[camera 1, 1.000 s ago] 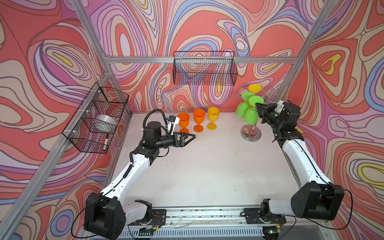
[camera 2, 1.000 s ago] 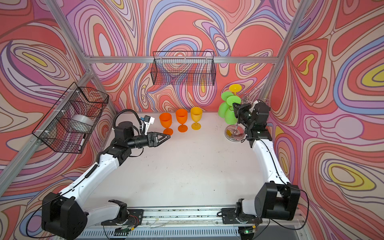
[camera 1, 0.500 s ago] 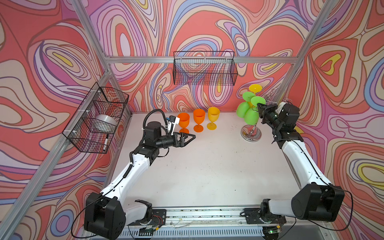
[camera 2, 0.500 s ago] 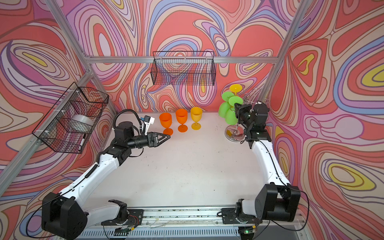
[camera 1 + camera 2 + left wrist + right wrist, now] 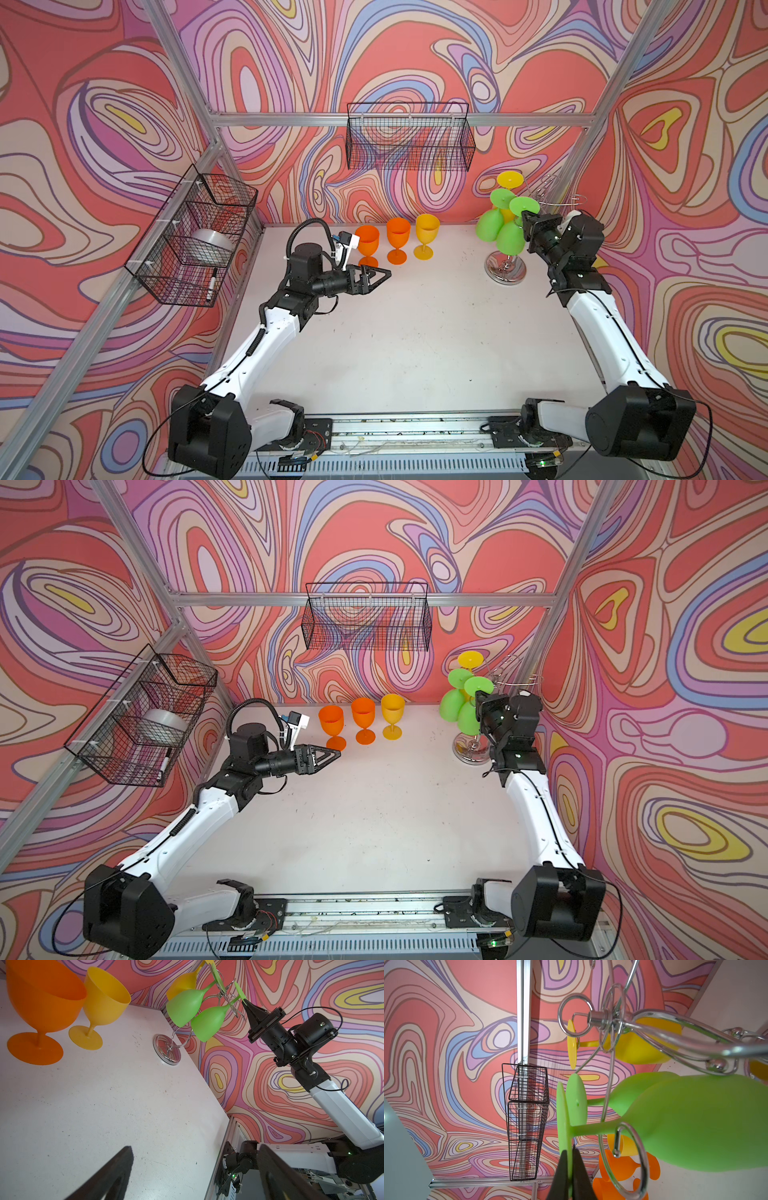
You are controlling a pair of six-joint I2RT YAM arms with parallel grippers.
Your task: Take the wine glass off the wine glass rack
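Note:
The chrome wine glass rack (image 5: pixel 506 266) (image 5: pixel 471 750) stands at the back right, with two green glasses and a yellow one hanging upside down from its wire arms (image 5: pixel 610 1017). My right gripper (image 5: pixel 569 1152) (image 5: pixel 527 216) is shut on the edge of the flat foot of the nearer green wine glass (image 5: pixel 561 1115). That glass's stem lies in a wire loop and its bowl (image 5: pixel 510 239) hangs below. My left gripper (image 5: pixel 194 1147) (image 5: pixel 386 274) is open and empty above the table, just in front of the standing orange glasses.
Two orange glasses (image 5: pixel 368 241) (image 5: pixel 398 235) and a yellow one (image 5: pixel 427 228) stand upright in a row by the back wall. A black wire basket (image 5: pixel 409 139) hangs on the back wall. Another black wire basket (image 5: pixel 195 232) on the left wall holds a tape roll and a marker.
The right wrist has shifted very slightly at the rack, its jaws still shut on the green foot. The left arm has not moved.

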